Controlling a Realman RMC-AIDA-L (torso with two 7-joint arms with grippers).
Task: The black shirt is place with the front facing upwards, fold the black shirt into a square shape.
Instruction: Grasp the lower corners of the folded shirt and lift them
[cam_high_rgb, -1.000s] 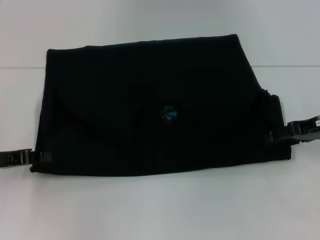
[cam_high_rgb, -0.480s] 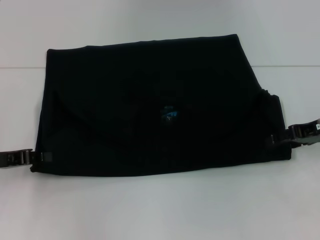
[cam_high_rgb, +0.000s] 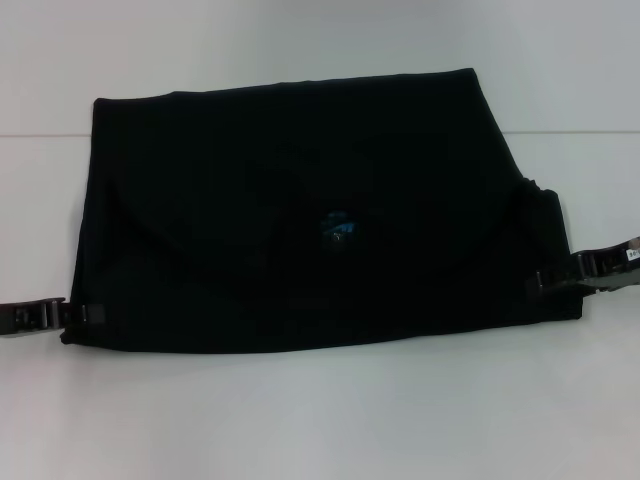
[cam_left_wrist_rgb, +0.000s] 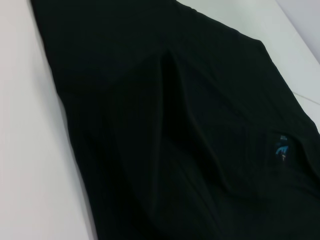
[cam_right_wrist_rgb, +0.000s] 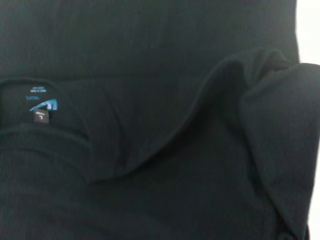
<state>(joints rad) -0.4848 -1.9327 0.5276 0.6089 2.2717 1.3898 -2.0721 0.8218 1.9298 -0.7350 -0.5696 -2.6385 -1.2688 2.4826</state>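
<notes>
Desk (cam_high_rgb: 320, 420): white, plain surface, faint seam line running across behind. One item directly on it: black shirt (cam_high_rgb: 300, 200), folded to a wide flat rectangle, near centre, blue neck label (cam_high_rgb: 338, 228) up. Shirt's far edge lies flat on desk.

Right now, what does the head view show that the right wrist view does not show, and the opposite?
Only the head view shows the whole outline of the folded black shirt on the white table, with the left gripper at its near left corner and the right gripper at its right edge. Unlike the head view, the right wrist view shows the raised curved fold of cloth from close up and the small dark grey size tab under the label. Both views show the black shirt and its blue neck label.
</notes>
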